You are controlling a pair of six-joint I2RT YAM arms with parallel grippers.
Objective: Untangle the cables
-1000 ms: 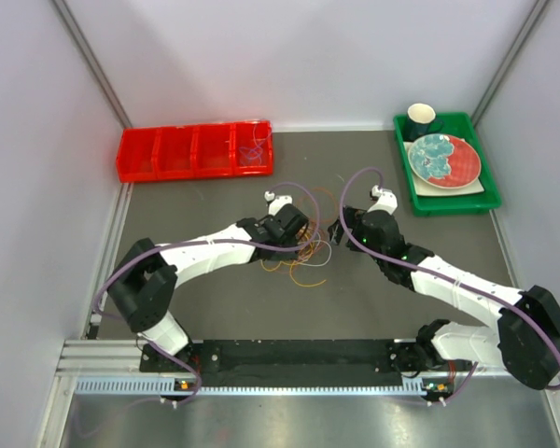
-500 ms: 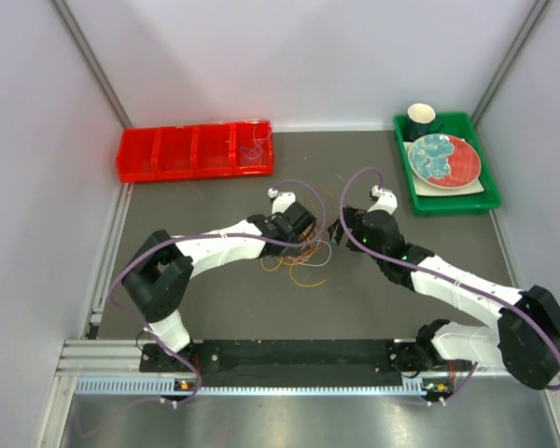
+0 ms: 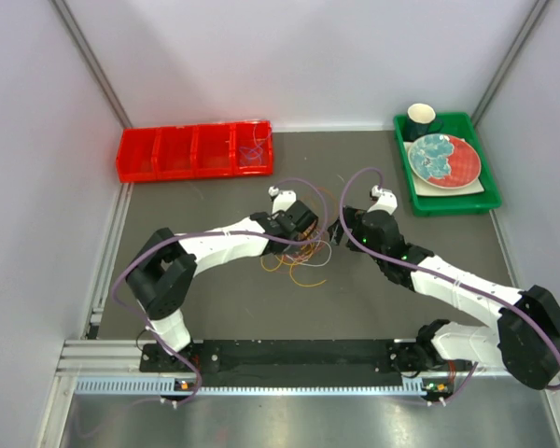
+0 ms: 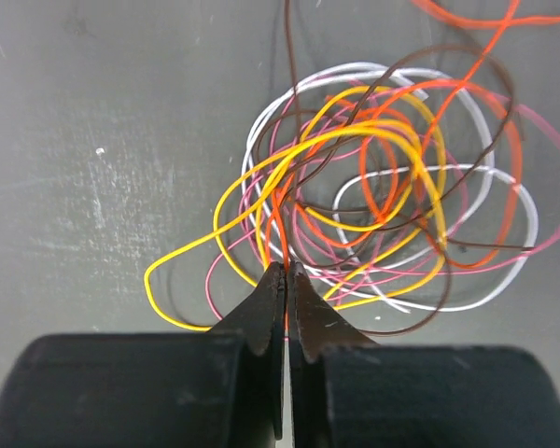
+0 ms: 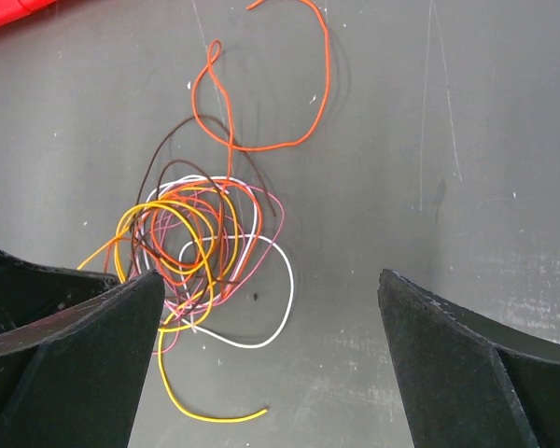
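The cables point(image 3: 303, 257) lie as one tangle of orange, yellow, red, pink, white and brown wire loops on the grey table between the two arms. My left gripper point(image 4: 286, 273) is shut on an orange strand at the near edge of the tangle point(image 4: 383, 187); in the top view it point(image 3: 309, 240) sits at the tangle's upper left. My right gripper point(image 5: 271, 280) is wide open and empty, just right of the tangle point(image 5: 201, 243), with one loose orange loop point(image 5: 289, 84) beyond it. In the top view the right gripper point(image 3: 339, 233) sits close beside the cables.
A red compartment bin point(image 3: 194, 151) stands at the back left, with thin wires in its rightmost compartment point(image 3: 255, 147). A green tray point(image 3: 445, 198) at the back right holds a plate point(image 3: 443, 159) and a dark cup point(image 3: 421, 119). Walls close in both sides.
My left arm has swung its elbow to the right and its gripper has closed at the tangle. The right arm has not moved.
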